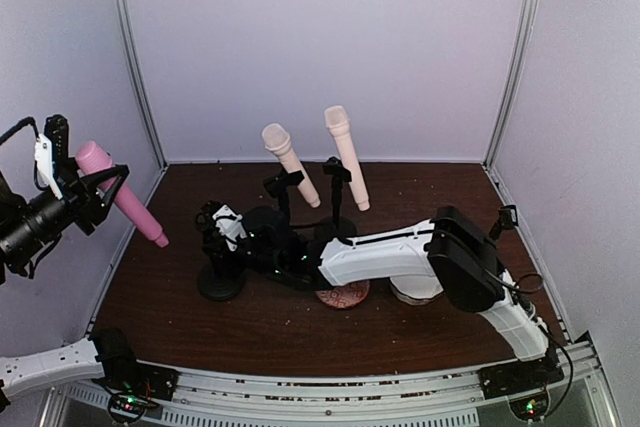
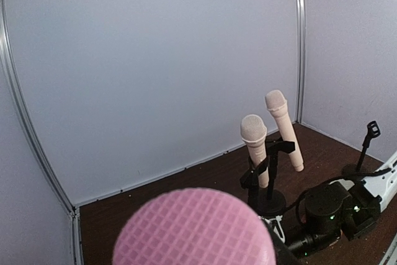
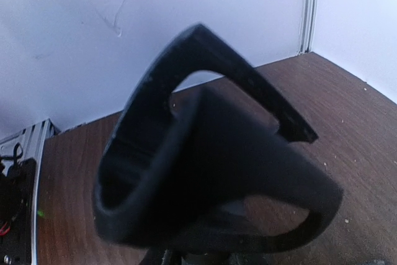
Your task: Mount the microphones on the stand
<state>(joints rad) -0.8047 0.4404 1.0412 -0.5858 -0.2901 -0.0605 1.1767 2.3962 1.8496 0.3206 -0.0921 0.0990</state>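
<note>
Left hand (image 1: 105, 192) is clamped on the pink microphone (image 1: 138, 212), raised clear of the desk (image 1: 250, 327) at left, presumably ready for clipping. Right hand (image 1: 222, 225) is at the empty stand (image 1: 219, 282), likely to steady it. Whether it grips cannot be told.

My left gripper (image 1: 100, 185) hangs above the left edge of the table (image 1: 300, 337). The held microphone (image 1: 128, 202) lies across it, its tail slanting right and down. At the far middle a left microphone (image 1: 290, 162) and a right microphone (image 1: 346, 152) sit side by side in clips. My right gripper (image 1: 220, 227) is at a stand (image 1: 220, 282) left of them and nearer. A dish (image 1: 343, 295) lies under my right arm.
</note>
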